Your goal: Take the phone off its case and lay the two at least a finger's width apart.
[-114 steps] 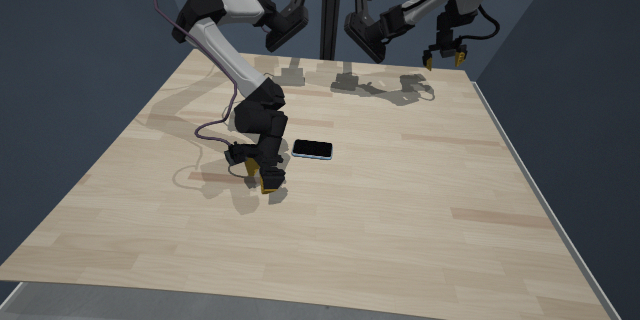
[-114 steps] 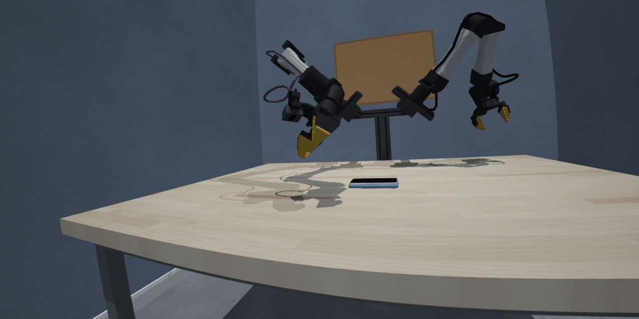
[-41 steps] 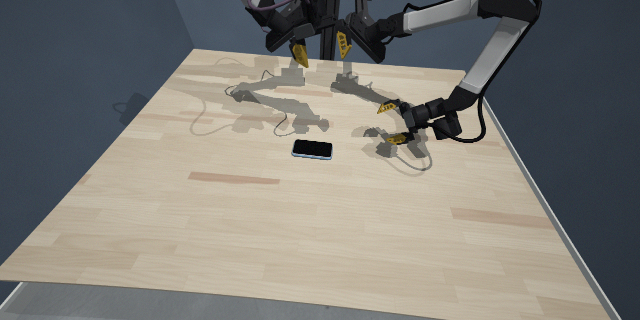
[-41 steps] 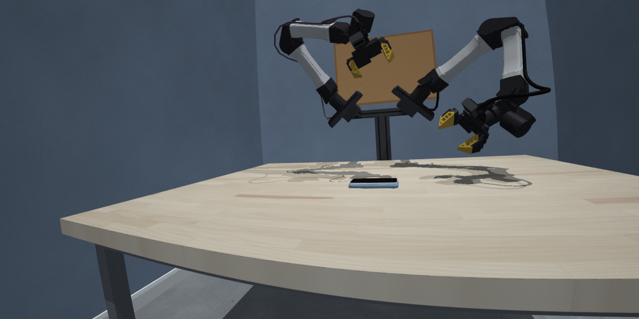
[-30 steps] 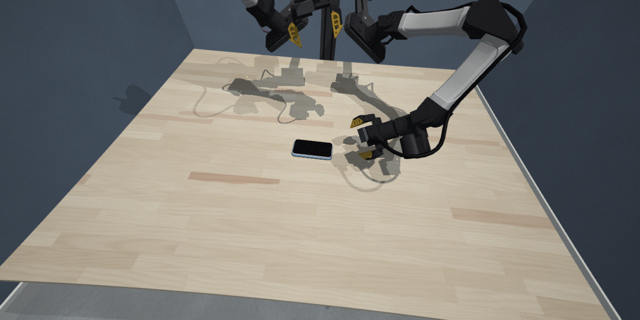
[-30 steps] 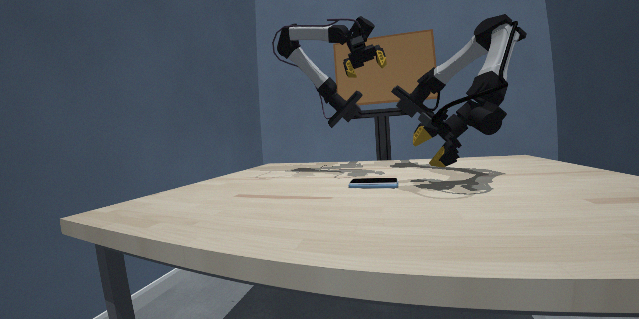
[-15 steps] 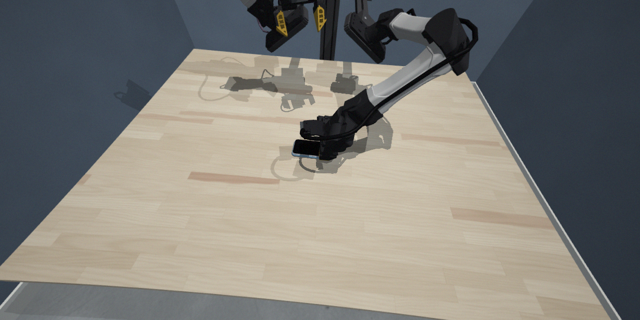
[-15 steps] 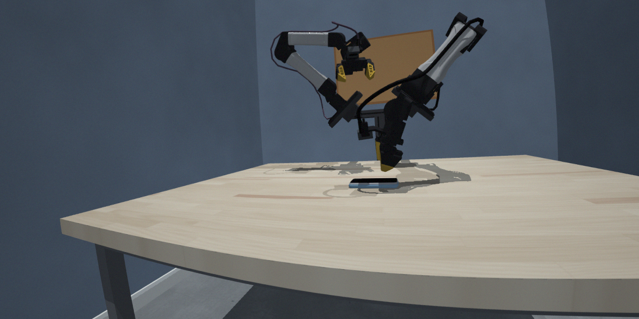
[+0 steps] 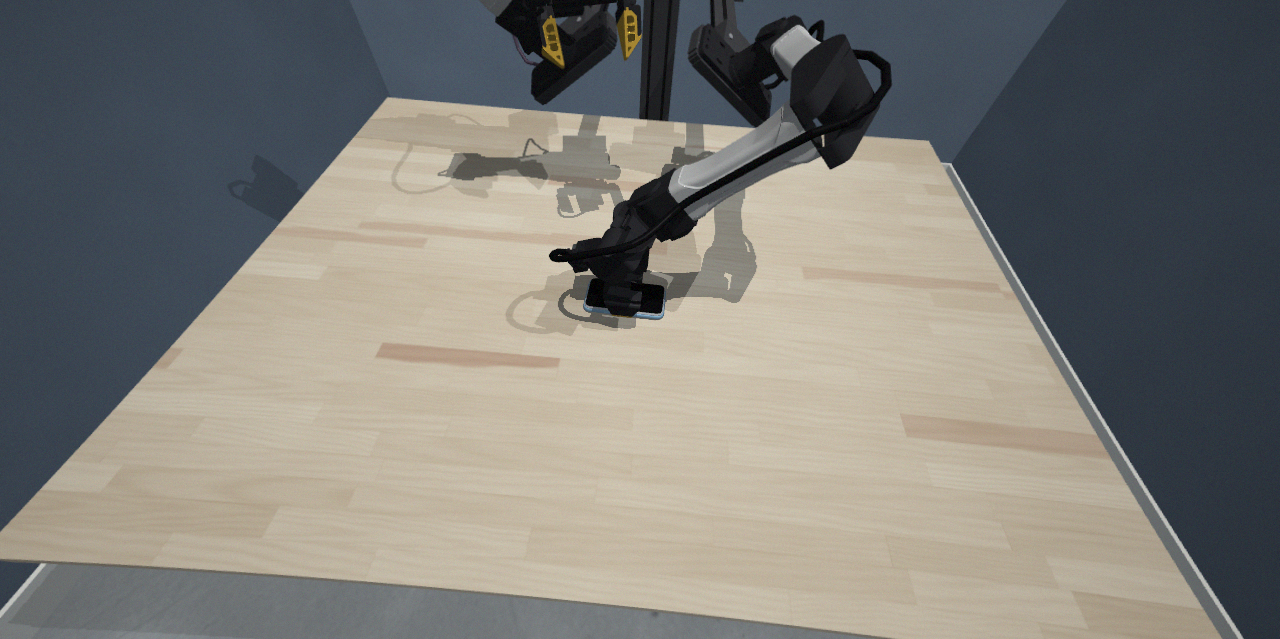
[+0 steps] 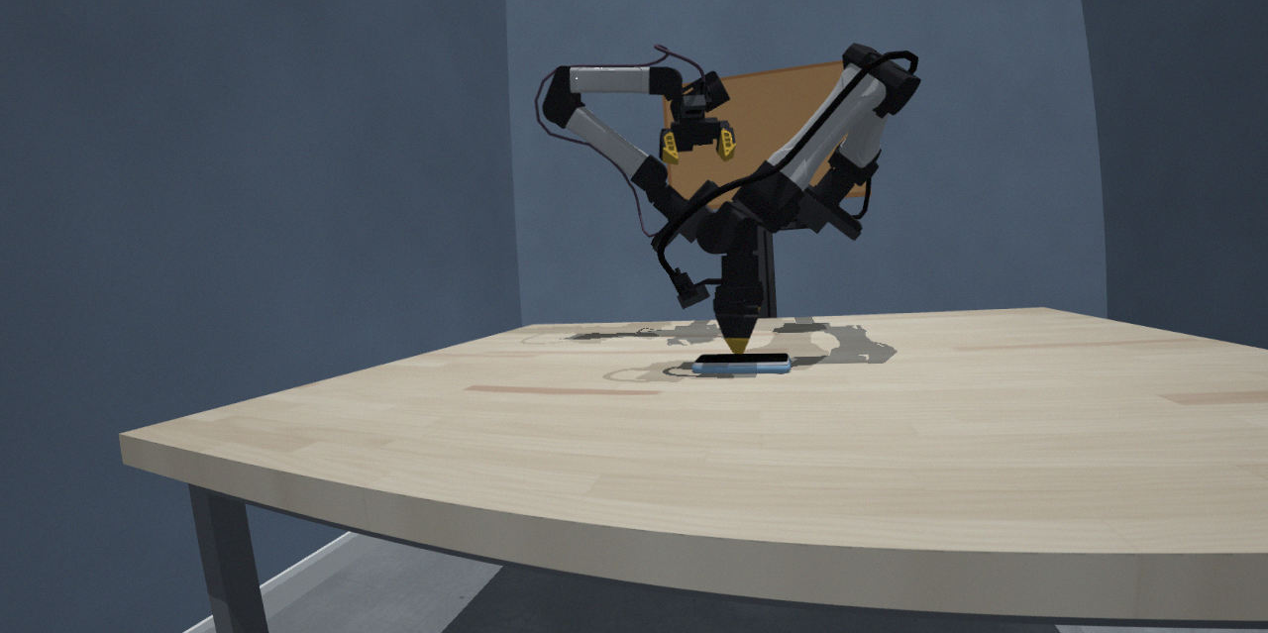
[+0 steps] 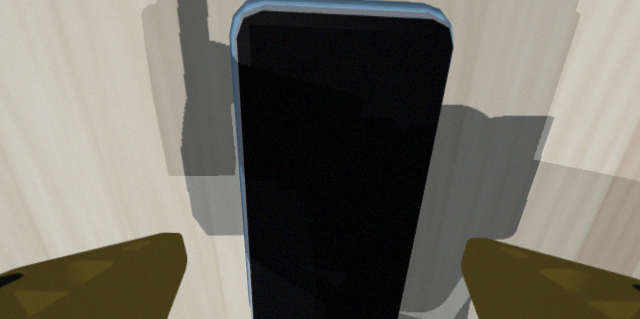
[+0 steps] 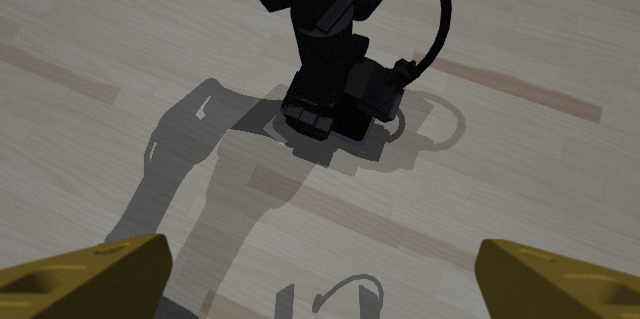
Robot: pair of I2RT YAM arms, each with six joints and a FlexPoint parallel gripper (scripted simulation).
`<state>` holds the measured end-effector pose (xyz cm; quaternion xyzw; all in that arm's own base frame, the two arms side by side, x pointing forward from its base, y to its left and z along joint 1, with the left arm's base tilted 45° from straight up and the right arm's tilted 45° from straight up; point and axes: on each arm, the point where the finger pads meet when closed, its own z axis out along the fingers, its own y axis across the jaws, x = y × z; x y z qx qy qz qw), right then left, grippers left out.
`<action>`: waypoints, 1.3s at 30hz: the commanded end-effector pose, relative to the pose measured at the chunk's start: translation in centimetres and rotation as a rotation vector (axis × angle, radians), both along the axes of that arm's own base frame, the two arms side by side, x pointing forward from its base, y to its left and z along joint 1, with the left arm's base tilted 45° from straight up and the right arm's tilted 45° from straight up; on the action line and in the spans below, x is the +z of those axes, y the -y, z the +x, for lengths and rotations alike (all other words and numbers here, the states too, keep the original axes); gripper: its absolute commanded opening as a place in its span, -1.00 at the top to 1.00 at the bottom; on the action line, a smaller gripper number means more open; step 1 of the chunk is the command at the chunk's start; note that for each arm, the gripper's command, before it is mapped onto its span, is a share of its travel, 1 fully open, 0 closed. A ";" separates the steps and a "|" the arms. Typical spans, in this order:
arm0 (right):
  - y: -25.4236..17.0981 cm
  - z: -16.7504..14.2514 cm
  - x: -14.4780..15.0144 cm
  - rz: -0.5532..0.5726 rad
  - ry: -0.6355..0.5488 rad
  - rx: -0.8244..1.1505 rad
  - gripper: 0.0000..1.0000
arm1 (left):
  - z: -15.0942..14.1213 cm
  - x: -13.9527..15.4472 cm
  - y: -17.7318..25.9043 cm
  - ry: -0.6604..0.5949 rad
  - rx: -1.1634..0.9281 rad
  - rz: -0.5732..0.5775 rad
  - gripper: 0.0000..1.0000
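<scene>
The black-screened phone (image 9: 650, 296) (image 10: 764, 358) (image 11: 330, 134) (image 12: 353, 126) lies flat, screen up, on its light blue case (image 10: 744, 369) (image 11: 345, 2), on the table. The case rim shows beyond the phone's end and along one side in the left wrist view. My left gripper (image 10: 737, 349) (image 11: 324, 249) is open and points down just above the phone, one finger beyond each long side, touching neither. It hides the middle of the phone in the top view. My right gripper (image 9: 592, 60) (image 10: 700, 158) (image 12: 322, 250) is open and empty, high above the table's back part.
The wooden table (image 9: 537, 456) (image 10: 797, 470) extends widely around the phone. The left arm, with its black cable, reaches across from the back right in the top view. A dark stand (image 9: 658, 53) rises behind the table's back edge.
</scene>
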<state>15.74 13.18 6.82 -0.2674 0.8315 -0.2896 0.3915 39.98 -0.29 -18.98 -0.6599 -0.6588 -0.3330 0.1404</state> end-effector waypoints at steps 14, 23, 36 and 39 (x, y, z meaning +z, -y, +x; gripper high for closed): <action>0.3 -0.3 0.3 0.001 0.006 -0.004 -1.00 | 0.7 -2.0 -1.9 0.020 -0.027 0.057 -0.79; 0.1 -0.2 0.4 0.009 0.008 -0.005 -1.00 | 1.1 -1.3 -1.2 0.040 -0.036 0.052 -0.64; 0.1 -0.2 0.4 0.009 0.008 -0.005 -1.00 | 0.5 0.0 -0.1 0.031 -0.041 0.062 -0.21; 0.1 -0.2 0.4 0.009 0.008 -0.005 -1.00 | 0.3 0.5 0.4 0.031 -0.042 0.062 -0.21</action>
